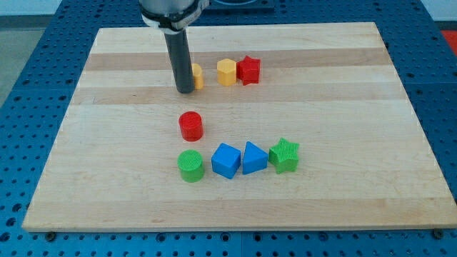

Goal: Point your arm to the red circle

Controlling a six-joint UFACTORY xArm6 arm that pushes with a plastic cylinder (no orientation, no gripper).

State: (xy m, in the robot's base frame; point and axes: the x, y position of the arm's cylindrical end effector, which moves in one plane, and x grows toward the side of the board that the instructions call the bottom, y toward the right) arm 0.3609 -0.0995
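Red circle [191, 126] upright, mid-board, just above green circle [191, 165].

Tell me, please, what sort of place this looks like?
Probably a robotics lab bench: a wooden board lies on a blue perforated table, and my tip stands behind the red circle among small coloured blocks.

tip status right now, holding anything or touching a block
No claw on this arm. My tip: holds nothing, stands just left of the partly hidden yellow block, contact cannot be told; apart from the red circle, which lies in front of it.
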